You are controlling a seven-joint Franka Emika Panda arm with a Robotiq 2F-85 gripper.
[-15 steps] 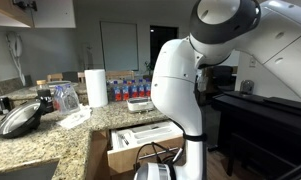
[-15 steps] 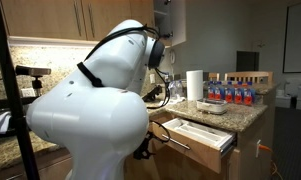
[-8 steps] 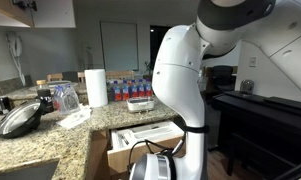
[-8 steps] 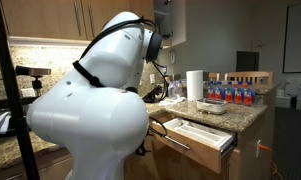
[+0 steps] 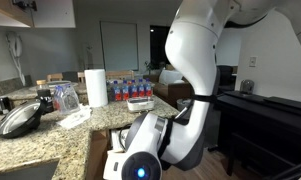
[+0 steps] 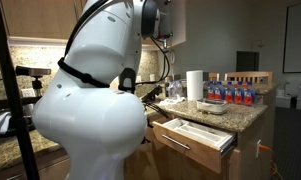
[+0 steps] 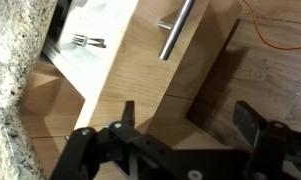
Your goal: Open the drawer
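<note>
The drawer (image 6: 197, 141) stands pulled out below the granite counter, with a white cutlery tray (image 6: 207, 129) in it. In the wrist view the light wood drawer front (image 7: 140, 70) with its silver bar handle (image 7: 176, 29) lies ahead, and forks (image 7: 87, 42) show in the white tray. My gripper (image 7: 188, 122) is open and empty, its two black fingers spread apart, a short way off the drawer front's end and clear of the handle. In an exterior view the arm covers most of the drawer (image 5: 116, 158).
The granite counter (image 5: 50, 135) holds a paper towel roll (image 5: 95, 87), a row of bottles (image 5: 130, 88), a pan lid (image 5: 18, 119) and a small dish (image 5: 140, 103). An orange cable (image 7: 280, 28) lies on the wood floor. A tripod pole (image 6: 12, 100) stands near the camera.
The arm has swung up and back, and the wrist has moved in front of the drawer in an exterior view. The drawer has stayed pulled out.
</note>
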